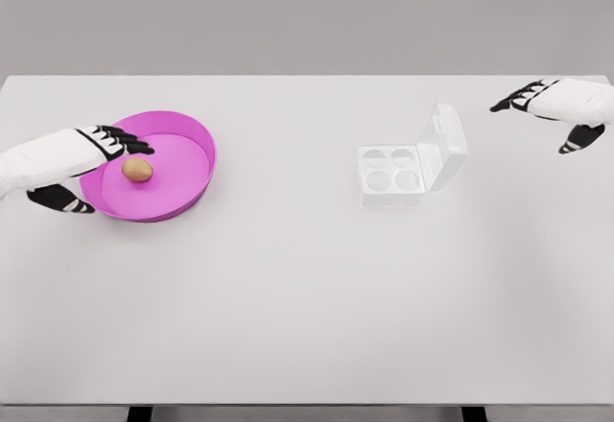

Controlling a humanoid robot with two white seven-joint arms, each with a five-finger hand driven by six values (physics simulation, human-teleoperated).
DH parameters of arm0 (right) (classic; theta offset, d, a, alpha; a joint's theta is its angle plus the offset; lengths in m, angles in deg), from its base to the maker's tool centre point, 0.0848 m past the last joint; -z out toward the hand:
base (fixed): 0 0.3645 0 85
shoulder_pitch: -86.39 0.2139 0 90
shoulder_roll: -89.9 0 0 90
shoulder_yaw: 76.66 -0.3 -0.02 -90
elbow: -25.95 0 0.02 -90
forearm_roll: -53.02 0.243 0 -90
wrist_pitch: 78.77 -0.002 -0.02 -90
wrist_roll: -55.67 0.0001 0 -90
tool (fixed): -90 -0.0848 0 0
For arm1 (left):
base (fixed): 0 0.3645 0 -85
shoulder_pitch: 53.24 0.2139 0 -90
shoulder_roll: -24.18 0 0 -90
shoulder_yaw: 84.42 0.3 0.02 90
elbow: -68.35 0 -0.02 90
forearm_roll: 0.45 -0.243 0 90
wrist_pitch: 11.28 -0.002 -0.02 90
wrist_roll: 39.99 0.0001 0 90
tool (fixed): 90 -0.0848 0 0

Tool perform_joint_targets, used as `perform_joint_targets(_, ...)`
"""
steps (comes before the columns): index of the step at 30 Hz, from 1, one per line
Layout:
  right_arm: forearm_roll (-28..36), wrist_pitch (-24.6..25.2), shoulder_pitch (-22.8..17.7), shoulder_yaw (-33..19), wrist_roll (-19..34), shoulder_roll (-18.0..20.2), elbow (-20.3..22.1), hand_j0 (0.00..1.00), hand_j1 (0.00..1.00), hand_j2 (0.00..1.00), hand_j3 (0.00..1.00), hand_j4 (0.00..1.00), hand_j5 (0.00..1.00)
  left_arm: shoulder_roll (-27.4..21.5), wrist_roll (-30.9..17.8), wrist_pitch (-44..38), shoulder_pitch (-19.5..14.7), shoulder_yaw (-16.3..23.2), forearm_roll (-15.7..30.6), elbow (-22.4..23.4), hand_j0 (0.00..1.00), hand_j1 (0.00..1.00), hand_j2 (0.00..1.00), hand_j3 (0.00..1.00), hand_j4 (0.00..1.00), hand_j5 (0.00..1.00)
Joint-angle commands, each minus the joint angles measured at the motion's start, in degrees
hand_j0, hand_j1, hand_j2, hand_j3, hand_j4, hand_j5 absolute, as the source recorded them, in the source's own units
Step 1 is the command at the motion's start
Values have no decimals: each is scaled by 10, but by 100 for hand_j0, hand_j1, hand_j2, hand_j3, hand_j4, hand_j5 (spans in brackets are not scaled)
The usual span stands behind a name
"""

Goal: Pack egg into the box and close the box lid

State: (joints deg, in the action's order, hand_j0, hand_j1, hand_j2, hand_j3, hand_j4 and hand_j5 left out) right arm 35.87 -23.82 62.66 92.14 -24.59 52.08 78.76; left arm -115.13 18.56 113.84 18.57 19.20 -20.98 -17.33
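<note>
Small brown egg (138, 170): lies inside a shallow round magenta tray (197, 177), left side of a plain white table (307, 297); grey backdrop behind. Clear plastic four-cup egg box (391, 175): right of centre, well apart from the tray, lid raised. Left hand (91, 158): at the tray's left rim, fingers spread, holding nothing. Right hand (556, 110): beyond the box, fingers relaxed, empty.

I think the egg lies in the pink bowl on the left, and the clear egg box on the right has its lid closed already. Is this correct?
Not quite. The lid of the egg box is open: it stands raised to the right of the four empty cups, as the head view shows. The rest is right: the egg lies in the pink bowl on the left.
</note>
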Motion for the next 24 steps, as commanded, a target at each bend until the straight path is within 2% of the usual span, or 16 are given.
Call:
perform_joint_targets(1, -2, 0, 0, -3, 2, 0, -1, 100, 100, 100, 100, 100, 100, 11, -36, -1, 0, 0, 4, 1, 100, 100, 100, 100, 100, 100)
perform_joint_targets(5, -3, 0, 0, -4, 2, 0, 2, 100, 100, 100, 100, 100, 100, 33, -36, -1, -21, 1, 2, 12, 100, 100, 100, 100, 100, 100)
perform_joint_targets(11, -9, 0, 1, -5, 2, 0, 5, 100, 100, 100, 100, 100, 100, 33, -36, -1, -30, 1, 3, 17, 98, 98, 98, 98, 98, 98)
perform_joint_targets(15, -9, 0, 1, -5, 2, -1, 6, 100, 100, 100, 100, 100, 100, 41, -36, -1, -55, 4, 0, 38, 96, 96, 96, 96, 96, 96)
perform_joint_targets(16, -9, 0, 1, -5, 2, -1, 8, 100, 100, 100, 100, 100, 100, 49, -36, -1, -63, 13, -1, 45, 96, 96, 96, 96, 96, 96)
perform_joint_targets(17, -10, 0, 1, -4, 2, 0, 8, 100, 100, 100, 100, 100, 100, 53, -36, -1, -97, 49, 0, 69, 96, 96, 96, 96, 96, 96)
perform_joint_targets(18, -10, 0, 1, -4, 2, 0, 7, 100, 100, 100, 100, 100, 100, 54, -36, -1, -112, 68, -1, 85, 95, 95, 95, 95, 95, 95)
perform_joint_targets(21, -10, 0, 0, -4, 2, 4, 8, 100, 100, 100, 100, 100, 100, 55, -36, -1, -115, 71, -1, 89, 93, 93, 93, 93, 93, 93)
perform_joint_targets(24, -9, 0, -4, -6, 1, 41, 12, 100, 100, 100, 100, 100, 100, 63, -36, -1, -116, 74, -1, 89, 89, 89, 89, 89, 89, 89)
